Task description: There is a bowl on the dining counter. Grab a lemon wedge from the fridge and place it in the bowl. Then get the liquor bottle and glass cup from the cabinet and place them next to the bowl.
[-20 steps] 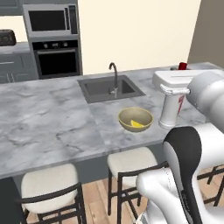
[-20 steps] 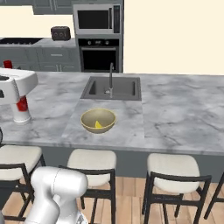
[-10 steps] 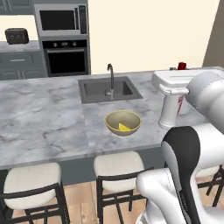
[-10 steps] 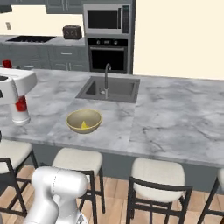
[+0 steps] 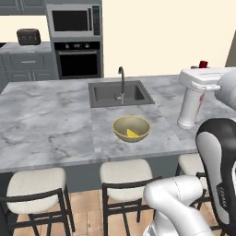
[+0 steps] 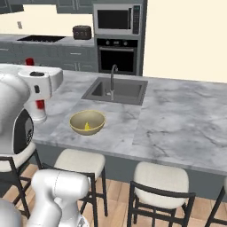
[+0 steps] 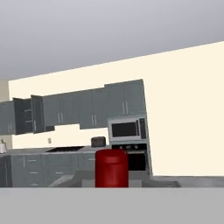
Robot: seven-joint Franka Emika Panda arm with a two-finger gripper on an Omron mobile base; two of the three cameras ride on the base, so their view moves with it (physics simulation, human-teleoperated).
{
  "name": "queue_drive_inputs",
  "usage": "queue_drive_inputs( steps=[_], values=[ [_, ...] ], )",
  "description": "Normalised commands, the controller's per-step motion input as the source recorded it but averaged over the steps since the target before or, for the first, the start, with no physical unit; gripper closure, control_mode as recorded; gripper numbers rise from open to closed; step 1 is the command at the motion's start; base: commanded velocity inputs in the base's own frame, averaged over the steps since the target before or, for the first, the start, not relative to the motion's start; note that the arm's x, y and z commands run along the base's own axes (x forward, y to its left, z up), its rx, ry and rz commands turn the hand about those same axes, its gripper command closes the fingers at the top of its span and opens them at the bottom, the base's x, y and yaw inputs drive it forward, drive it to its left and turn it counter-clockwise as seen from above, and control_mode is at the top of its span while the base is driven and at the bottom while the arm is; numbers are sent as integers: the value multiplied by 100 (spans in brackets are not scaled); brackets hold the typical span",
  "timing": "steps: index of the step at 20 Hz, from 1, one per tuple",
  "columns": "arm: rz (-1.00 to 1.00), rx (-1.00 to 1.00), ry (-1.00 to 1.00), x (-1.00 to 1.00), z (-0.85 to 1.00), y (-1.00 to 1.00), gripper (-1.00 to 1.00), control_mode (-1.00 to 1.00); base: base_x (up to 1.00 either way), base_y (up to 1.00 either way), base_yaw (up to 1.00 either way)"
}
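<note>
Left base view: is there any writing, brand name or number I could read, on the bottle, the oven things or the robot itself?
No text here can be read outright.
Pale lettering on the arm's dark link: too small and blurred to read.
Red label on the liquor bottle: no legible words.
Microwave: no readable marks or digits.
</note>
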Motion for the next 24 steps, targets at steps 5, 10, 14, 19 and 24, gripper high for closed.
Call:
queue_drive_inputs(
  steps=[5,10,14,19,24],
  values=[
    [24,0,0,38,-3,-67,100,-100,0,0,0],
    [16,0,0,22,-19,-48,100,-100,0,0,0],
    [9,-5,-1,20,-21,-20,100,-100,0,0,0],
    [13,-2,-1,20,-24,-25,100,-100,0,0,0],
    [16,0,0,36,-37,-22,100,-100,0,0,0]
  ],
)
